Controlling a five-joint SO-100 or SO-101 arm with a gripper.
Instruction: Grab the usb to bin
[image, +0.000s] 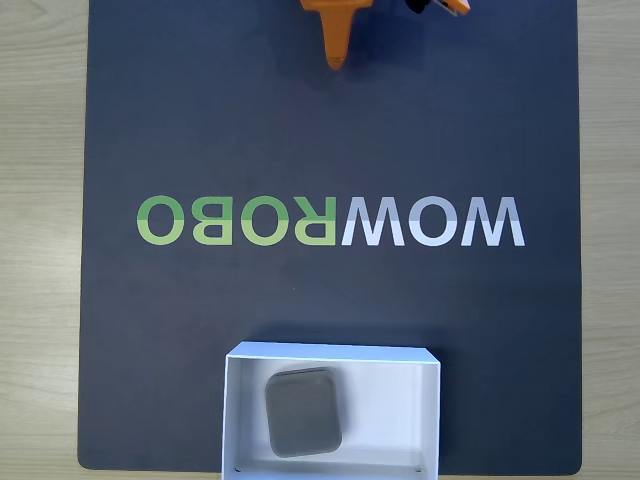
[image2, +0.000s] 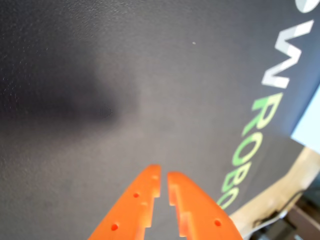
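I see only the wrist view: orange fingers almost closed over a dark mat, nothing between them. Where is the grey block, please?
Observer: In the fixed view the grey block lies flat inside the white box, left of its middle.
Operator: Where is the gripper relative to that box?
Observer: The gripper is at the top edge of the mat, the box is at the bottom edge, and the logo is between them.
Operator: Anything else in the box?
Observer: No, just the block.

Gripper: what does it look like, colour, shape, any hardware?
The gripper is bright orange plastic. In the wrist view its two fingers are flat, tapering towards the tips, with stepped notches on the inner edges and small round holes in their faces. In the fixed view it narrows to a point, with a black part beside it.
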